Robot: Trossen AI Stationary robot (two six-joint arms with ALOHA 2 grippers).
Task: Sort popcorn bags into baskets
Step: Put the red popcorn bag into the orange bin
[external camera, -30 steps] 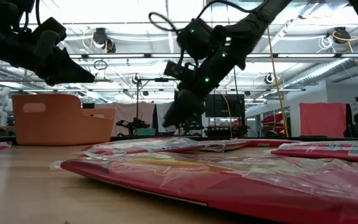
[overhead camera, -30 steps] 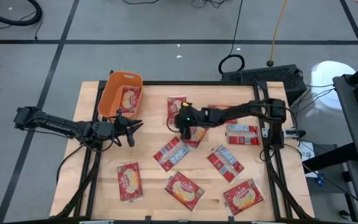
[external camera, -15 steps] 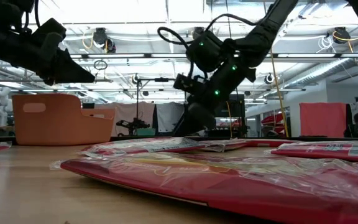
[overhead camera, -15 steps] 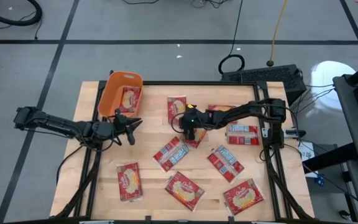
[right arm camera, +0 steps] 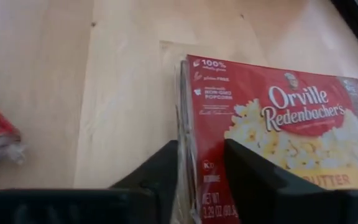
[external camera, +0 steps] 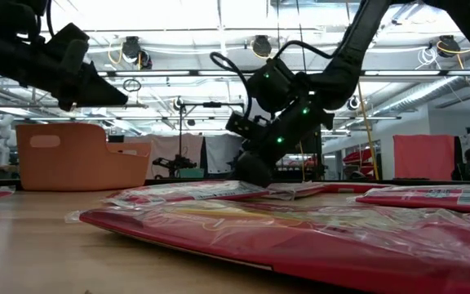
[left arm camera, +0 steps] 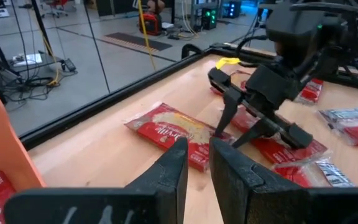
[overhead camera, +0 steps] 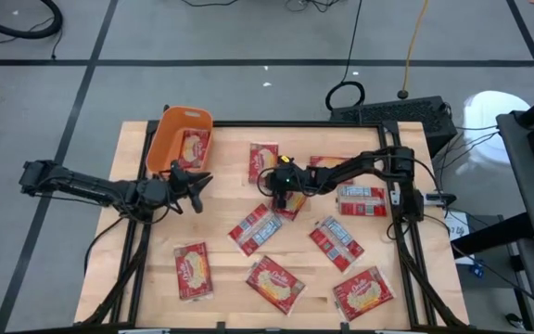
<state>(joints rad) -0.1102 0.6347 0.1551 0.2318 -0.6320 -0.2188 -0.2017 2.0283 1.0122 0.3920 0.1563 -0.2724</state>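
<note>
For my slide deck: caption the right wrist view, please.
Right gripper open, fingers straddling the edge of a red popcorn bag lying on the wooden table.

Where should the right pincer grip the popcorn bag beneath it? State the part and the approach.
Grip the thin side edge of the popcorn bag, coming in at a slant. It lies flat on the table, so only that edge offers the fingers two faces; the open right pincer straddles it. The left pincer waits by the basket.

pale wooden bench (overhead camera: 221,255) | grey tiled floor (overhead camera: 248,32) | black coiled cable (overhead camera: 345,95) | yellow cord (overhead camera: 417,37)
</note>
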